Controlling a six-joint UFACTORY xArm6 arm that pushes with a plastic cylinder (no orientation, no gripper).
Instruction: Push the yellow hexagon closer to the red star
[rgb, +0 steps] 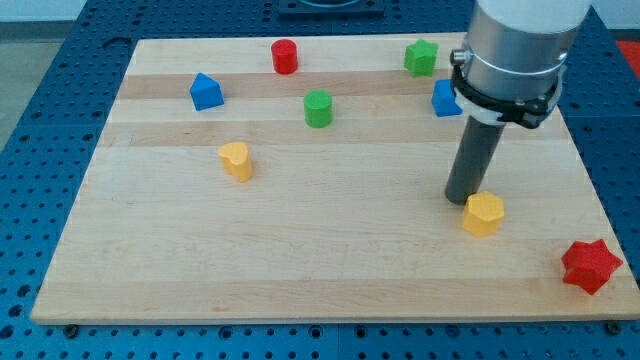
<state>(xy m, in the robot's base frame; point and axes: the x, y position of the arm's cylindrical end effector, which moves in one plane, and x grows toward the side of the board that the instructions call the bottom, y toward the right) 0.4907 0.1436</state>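
The yellow hexagon (483, 213) lies on the wooden board at the view's lower right. The red star (590, 265) sits near the board's bottom right corner, some way to the lower right of the hexagon. My tip (461, 199) rests on the board just to the upper left of the yellow hexagon, touching or almost touching its edge. The arm's grey body rises above the rod at the view's top right.
Other blocks: a yellow heart-like block (237, 160) at left centre, a blue block (206, 91) at upper left, a red cylinder (285, 56) and a green cylinder (318, 108) at top centre, a green block (421, 57) and a blue block (444, 98) partly behind the arm. The board's edge (330, 318) runs along the bottom.
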